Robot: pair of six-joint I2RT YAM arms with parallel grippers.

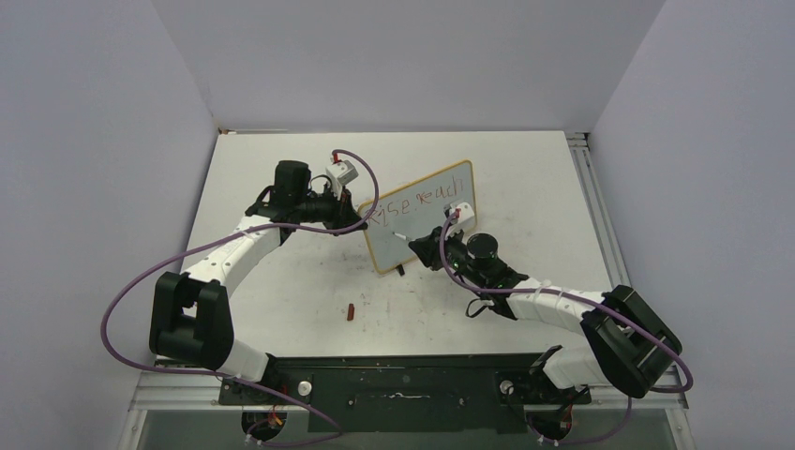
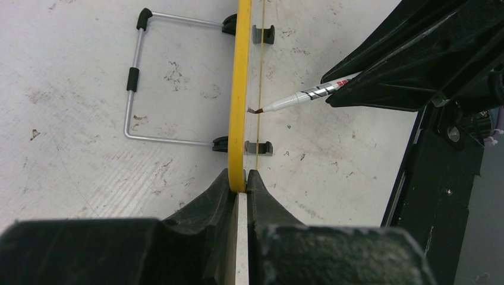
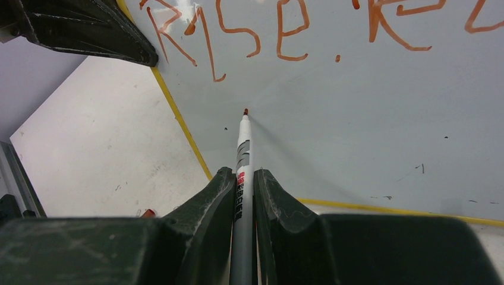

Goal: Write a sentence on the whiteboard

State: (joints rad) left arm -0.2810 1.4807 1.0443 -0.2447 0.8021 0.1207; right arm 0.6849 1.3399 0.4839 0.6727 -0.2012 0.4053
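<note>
While the left gripper (image 2: 238, 178) clamps one end of the whiteboard (image 1: 412, 228), which stands mid-table (image 1: 281, 281), the right gripper (image 3: 242, 178) is closed on a marker (image 3: 243, 142). Marker tip meets the board face below the sentence (image 1: 417, 200), roughly "Rise reach".

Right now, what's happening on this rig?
The left gripper clamps the edge of the small white board with a yellow wood frame, which stands on the table. The right gripper holds a grey-and-white marker, its tip at the board below the red-brown handwritten line, which reads roughly "Rise reach". A second line is not yet written.
</note>
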